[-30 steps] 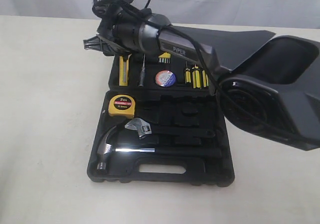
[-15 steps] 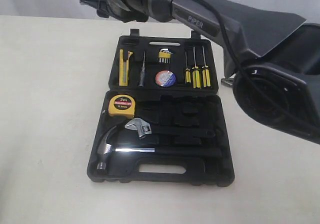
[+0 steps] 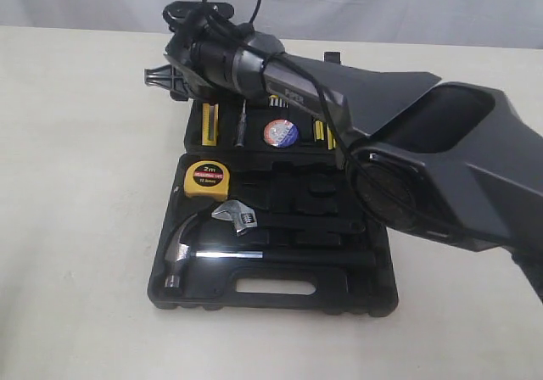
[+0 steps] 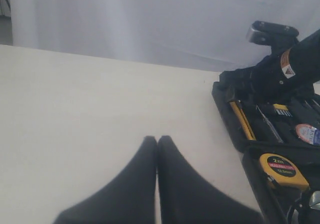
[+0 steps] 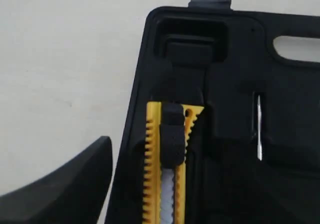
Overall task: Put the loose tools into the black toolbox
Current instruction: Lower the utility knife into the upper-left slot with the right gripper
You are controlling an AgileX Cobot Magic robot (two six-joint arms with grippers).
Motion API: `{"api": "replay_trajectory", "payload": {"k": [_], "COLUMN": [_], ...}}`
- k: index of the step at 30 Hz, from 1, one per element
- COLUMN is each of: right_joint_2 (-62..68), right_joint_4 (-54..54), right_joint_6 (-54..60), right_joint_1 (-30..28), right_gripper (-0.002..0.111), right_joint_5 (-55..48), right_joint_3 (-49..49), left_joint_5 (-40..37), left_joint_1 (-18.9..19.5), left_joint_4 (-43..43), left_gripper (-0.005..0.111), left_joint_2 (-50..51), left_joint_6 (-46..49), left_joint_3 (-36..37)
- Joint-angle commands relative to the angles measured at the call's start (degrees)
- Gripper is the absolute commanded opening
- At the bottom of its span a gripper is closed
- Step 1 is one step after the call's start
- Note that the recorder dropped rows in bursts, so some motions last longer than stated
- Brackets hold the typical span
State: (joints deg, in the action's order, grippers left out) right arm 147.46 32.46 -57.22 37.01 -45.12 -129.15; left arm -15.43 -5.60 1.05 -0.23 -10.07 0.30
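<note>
As my right gripper [image 3: 158, 76] hung above the far left corner of the open black toolbox [image 3: 339, 302], its jaws stood apart with nothing between them. My wrist camera caught only one finger [image 5: 65, 184], set well off to the side over the pale table [image 3: 76, 227].

Right below that hand, the yellow-black utility knife [image 3: 209, 124] lay seated in its long recess in the far half of the case. In the same half, the small black tape roll [image 3: 280, 133] sat in a round recess, with the yellow-handled screwdrivers [image 3: 324, 132] to the right of it, partly hidden by my arm.

In the near half, the yellow tape measure [image 3: 208, 178] sat in the far left pocket. The adjustable wrench [image 3: 246, 217] lay just beside it, and the claw hammer [image 3: 182, 248] lay along the side nearest the slot handle.

My left gripper [image 4: 157, 140] was off to the left of the case over bare table, its fingers pressed together and holding nothing. It was not touching the surface.
</note>
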Motion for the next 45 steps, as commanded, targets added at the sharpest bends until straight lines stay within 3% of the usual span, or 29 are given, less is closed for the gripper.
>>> {"api": "replay_trajectory", "payload": {"k": [1, 8, 15, 27, 33, 45], "right_joint_2": [1.21, 2.12, 2.25, 2.25, 1.75, -0.61], "right_joint_4": [-0.59, -5.57, -5.57, -5.57, -5.34, 2.08], "right_joint_6": [0.09, 0.60, 4.55, 6.08, 6.08, 2.55], "right_joint_1": [-0.72, -2.62, -2.76, -2.98, -3.22, -3.22], "right_gripper": [0.060, 0.059, 0.034, 0.032, 0.000, -0.001], "right_joint_5": [1.33, 3.31, 3.27, 2.86, 2.86, 2.20], "right_joint_3": [-0.10, -0.10, -0.10, -0.10, -0.10, -0.10], "left_joint_5": [-0.04, -0.04, -0.04, -0.04, -0.04, -0.04], "left_joint_1": [-0.33, -0.33, -0.33, -0.33, -0.33, -0.33], "left_joint_4": [-0.24, -0.24, -0.24, -0.24, -0.24, -0.24], "left_gripper": [0.000, 0.000, 0.000, 0.000, 0.000, 0.000], "left_joint_2": [0.23, 0.23, 0.23, 0.23, 0.23, 0.23], "left_joint_6": [0.02, 0.02, 0.02, 0.02, 0.02, 0.02], "left_joint_3": [-0.30, -0.30, -0.30, -0.30, -0.30, -0.30]}}
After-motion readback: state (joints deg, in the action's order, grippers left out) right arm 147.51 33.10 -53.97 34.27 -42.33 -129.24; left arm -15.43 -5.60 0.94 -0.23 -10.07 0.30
